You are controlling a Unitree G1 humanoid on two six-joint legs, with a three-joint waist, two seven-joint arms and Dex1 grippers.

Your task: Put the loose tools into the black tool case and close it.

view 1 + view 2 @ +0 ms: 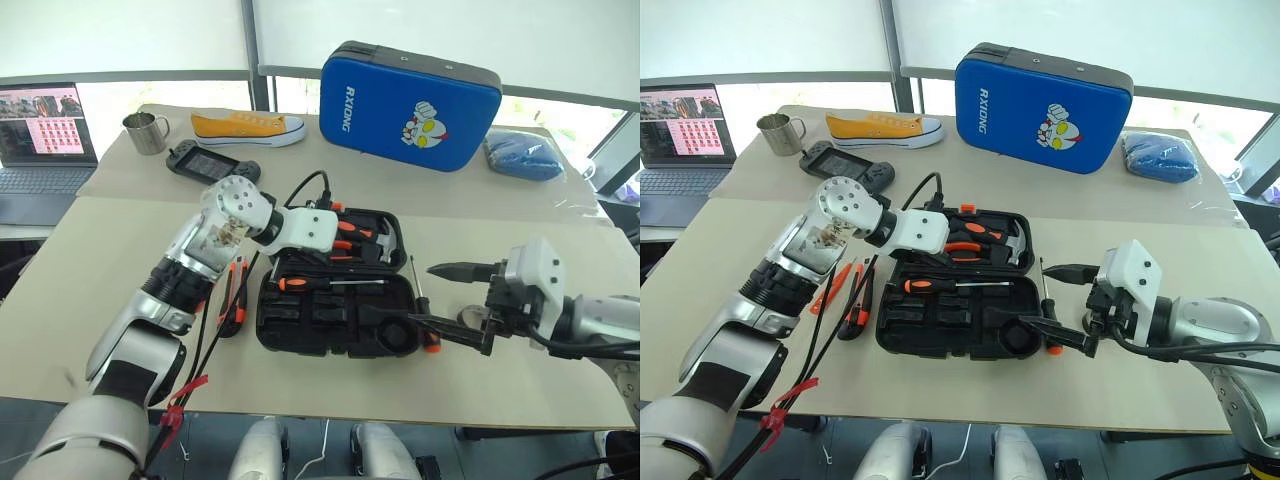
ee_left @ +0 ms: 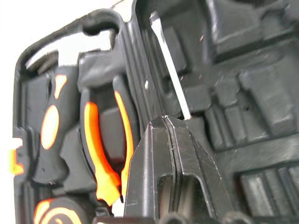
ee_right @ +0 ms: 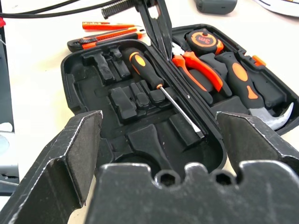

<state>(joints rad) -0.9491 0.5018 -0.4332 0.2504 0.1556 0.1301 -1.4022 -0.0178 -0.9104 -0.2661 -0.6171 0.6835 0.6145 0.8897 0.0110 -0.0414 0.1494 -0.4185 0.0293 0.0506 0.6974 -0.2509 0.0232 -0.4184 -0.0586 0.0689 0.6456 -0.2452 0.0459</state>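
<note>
The left end effector (image 3: 156, 28) has its two black fingers pressed together, with nothing between them. It hangs over the open black tool case (image 1: 335, 290), just above a long screwdriver (image 3: 159, 86) that lies in the front half of the case. The pliers (image 3: 198, 67) and hammer (image 3: 254, 93) sit in the back half (the lid side). The right end effector (image 1: 455, 300) is spread wide and holds nothing, just beside the case's right end. A second screwdriver (image 1: 420, 305) lies on the table (image 1: 90, 290) between that end effector and the case. On the case's left side lie the utility knife (image 1: 855, 300) and the slim orange tool (image 1: 830, 288), close together.
</note>
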